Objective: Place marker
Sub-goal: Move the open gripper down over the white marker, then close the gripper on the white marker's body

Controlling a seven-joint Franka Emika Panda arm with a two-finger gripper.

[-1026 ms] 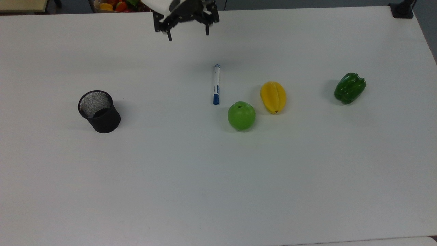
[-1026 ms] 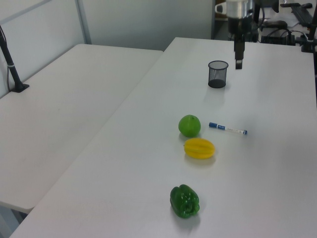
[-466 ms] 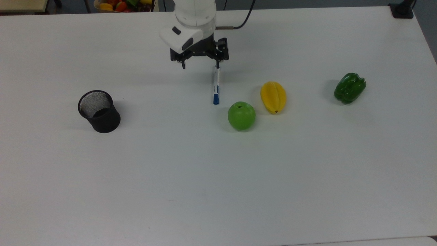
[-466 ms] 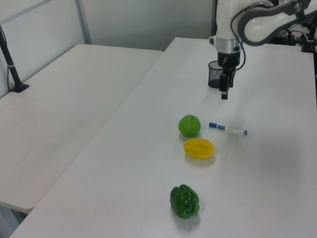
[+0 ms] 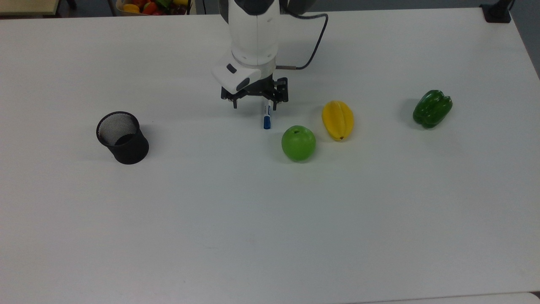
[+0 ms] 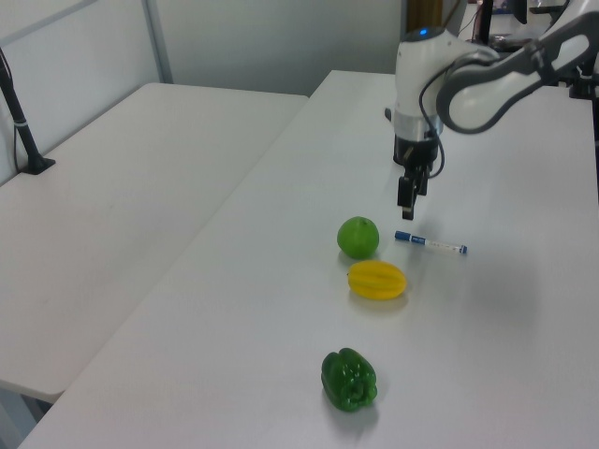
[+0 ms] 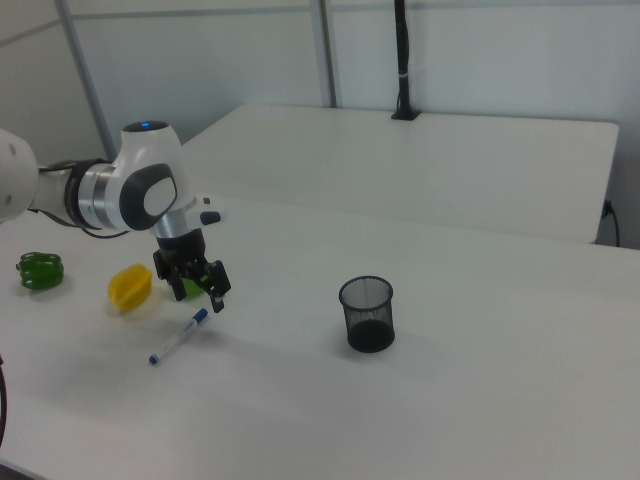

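Robot tool held with its fingers spread apart, poised above a marker on a white desk.

The marker is seen lying flat, blue cap toward a green apple just beside it. A yellow starfruit and green pepper are set further toward the top view's right; a black mesh cup stands well apart at the top view's left.

Looks like I'm in a lab or office room: plain white tables pushed together, grey partition walls, and a clamped black pole.
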